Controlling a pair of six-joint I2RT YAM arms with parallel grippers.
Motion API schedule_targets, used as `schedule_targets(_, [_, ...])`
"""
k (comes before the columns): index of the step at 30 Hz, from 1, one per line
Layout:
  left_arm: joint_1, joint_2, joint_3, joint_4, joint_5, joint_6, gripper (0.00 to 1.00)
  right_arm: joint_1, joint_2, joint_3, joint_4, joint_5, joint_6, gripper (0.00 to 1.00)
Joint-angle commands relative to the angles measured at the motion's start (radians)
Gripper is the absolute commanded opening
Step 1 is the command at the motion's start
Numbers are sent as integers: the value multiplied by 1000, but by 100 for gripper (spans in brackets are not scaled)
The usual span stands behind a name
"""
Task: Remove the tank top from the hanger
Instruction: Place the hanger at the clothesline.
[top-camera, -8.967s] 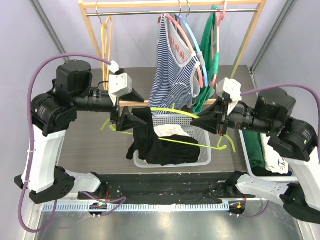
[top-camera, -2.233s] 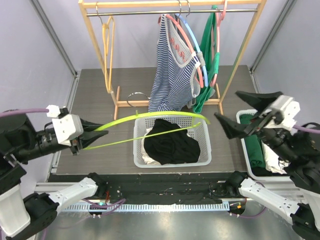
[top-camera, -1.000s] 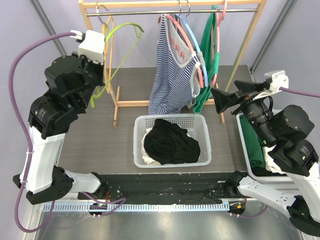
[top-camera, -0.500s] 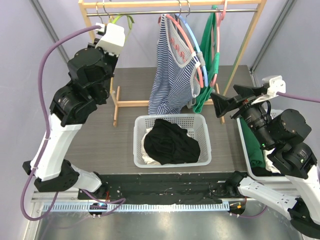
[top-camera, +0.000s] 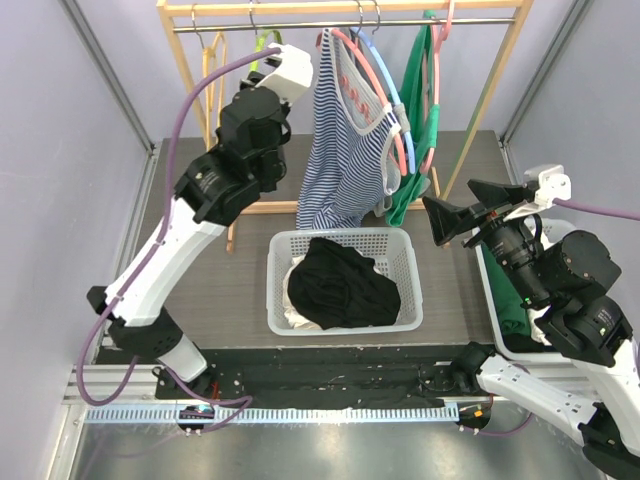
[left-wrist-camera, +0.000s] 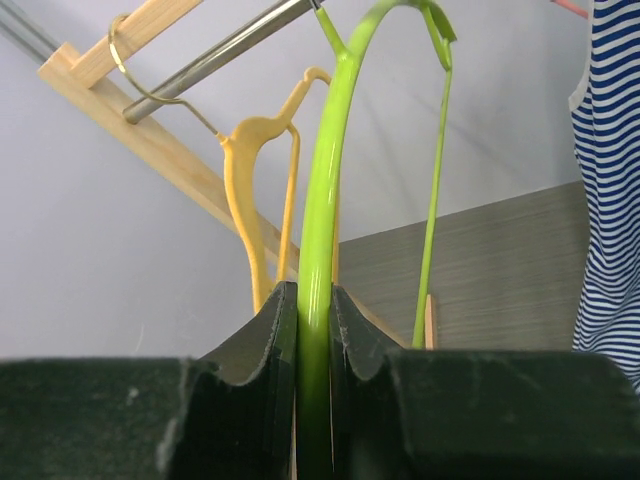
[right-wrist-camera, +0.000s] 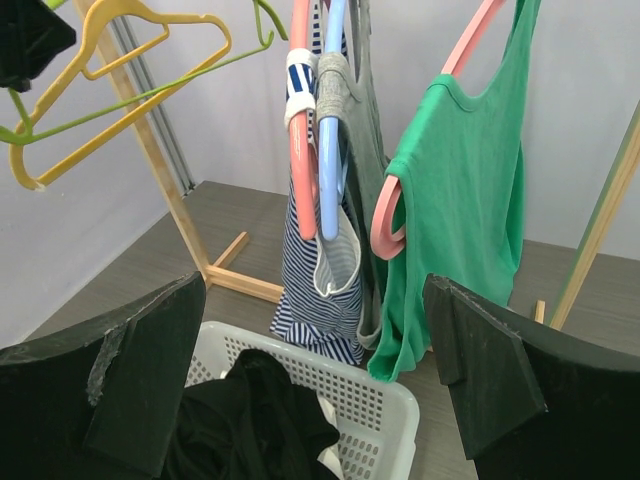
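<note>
Black tank top (top-camera: 345, 285) lies crumpled in the white plastic mesh basket (top-camera: 405, 262), mid-worktop (top-camera: 200, 270). Far left, the left tool (left-wrist-camera: 313, 330) is clamped on the lime-green plastic hanger (left-wrist-camera: 322, 200), up by the metal rail (top-camera: 300, 25). Right tool (top-camera: 466, 207) hangs wide apart, just right of the basket.

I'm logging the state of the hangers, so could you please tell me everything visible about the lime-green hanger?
The lime-green hanger is a thin, smooth, plastic-looking frame with no garment on it. The left tool is shut on one of its arms, a finger pressed to either side. It is held high, its top end reaching the rack's metal rail. Whether its hook is seated there I cannot tell. It sits beside the yellow hanger, left of the striped tank top.
</note>
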Motion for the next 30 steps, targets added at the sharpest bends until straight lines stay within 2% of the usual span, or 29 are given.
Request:
schedule_targets(1, [-4, 17, -15, 199, -114, 76, 0, -2, -2, 27, 27, -7, -11, 100])
schedule_targets(8, [-2, 34, -37, 303, -162, 146, 0, -2, 9, 44, -1, -10, 7, 100])
schedule_targets(15, [2, 12, -87, 328, -182, 157, 0, -2, 61, 125, -58, -17, 24, 100])
schedule_targets(24, [22, -9, -141, 228, -159, 53, 0, -4, 119, 250, -111, -43, 66, 100])
schedule_targets(30, [33, -41, -175, 206, -156, 24, 0, -2, 122, 236, -101, -28, 78, 100])
